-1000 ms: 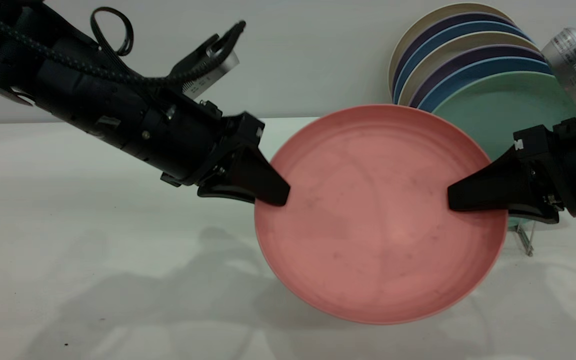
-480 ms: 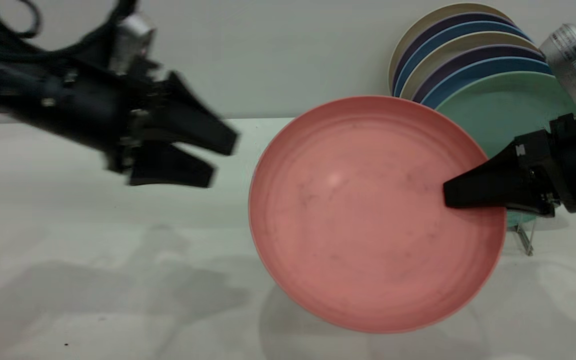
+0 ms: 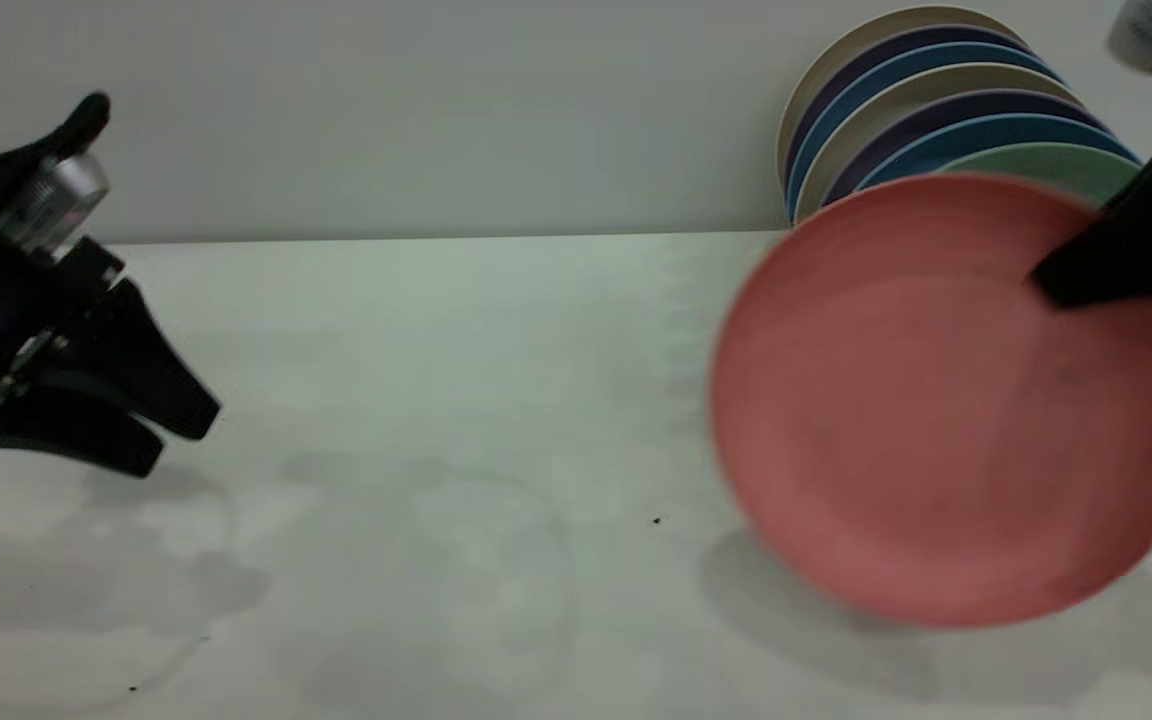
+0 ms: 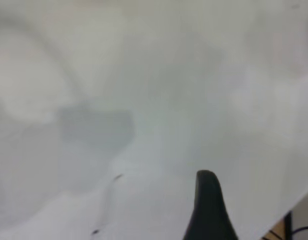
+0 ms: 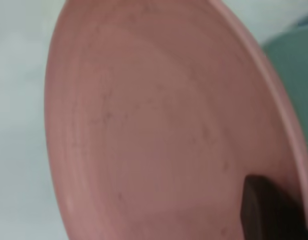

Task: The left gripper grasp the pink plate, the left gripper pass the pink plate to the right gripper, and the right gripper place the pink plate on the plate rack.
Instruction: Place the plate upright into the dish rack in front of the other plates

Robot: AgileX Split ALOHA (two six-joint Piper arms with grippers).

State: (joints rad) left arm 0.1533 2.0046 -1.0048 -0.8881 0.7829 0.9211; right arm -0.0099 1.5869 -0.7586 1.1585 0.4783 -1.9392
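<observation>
Plate, pink, round, low rim, faint scuffs: carried clear of the table at the right of the exterior view, tilted up with its concave face toward the camera and its upper edge overlapping the racked plates behind. Left to right: left gripper, far left, low over the table, jaws spread wide and holding nothing, well apart from the plate. Plate next, motion-blurred. Right gripper, jaws closed on the plate's upper right rim, one dark jaw lying across the inner face, also seen at the rim in the right wrist view. Stack of cream, purple, blue and green plates stands on edge behind; the rack itself is hidden. Orientation: no long axis, being circular; face points toward the camera and slightly upward, disc near upright. Risks, as judged: a single pinch at the rim leaves most of the plate hanging below, so it may pivot or slip; its top edge may knock the green plate; with the rack unseen, a slot may be missed.
</observation>
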